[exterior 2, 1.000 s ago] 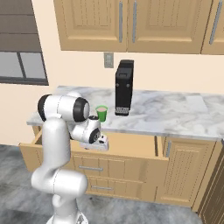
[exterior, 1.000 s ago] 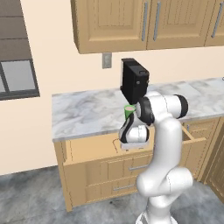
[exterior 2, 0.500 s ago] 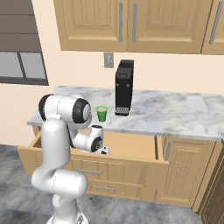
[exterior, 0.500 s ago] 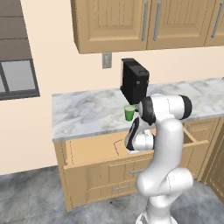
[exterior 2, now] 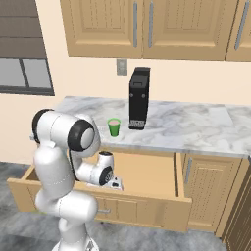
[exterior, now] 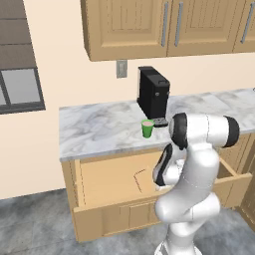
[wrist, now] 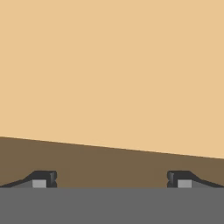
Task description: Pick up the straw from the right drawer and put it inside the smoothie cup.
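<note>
Hand view: tool (wrist: 112,179) is held fully open and empty, inside the right drawer (exterior: 109,177) at its front panel, pulling it further open, while the straw (exterior: 138,178) lies mid-drawer and the smoothie cup (exterior: 147,128) waits near the counter (exterior: 94,132) front edge.

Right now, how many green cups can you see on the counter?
1. The smoothie cup stands on the marble counter, just left of the black coffee machine, above the open drawer. Another could hide behind the machine.
</note>
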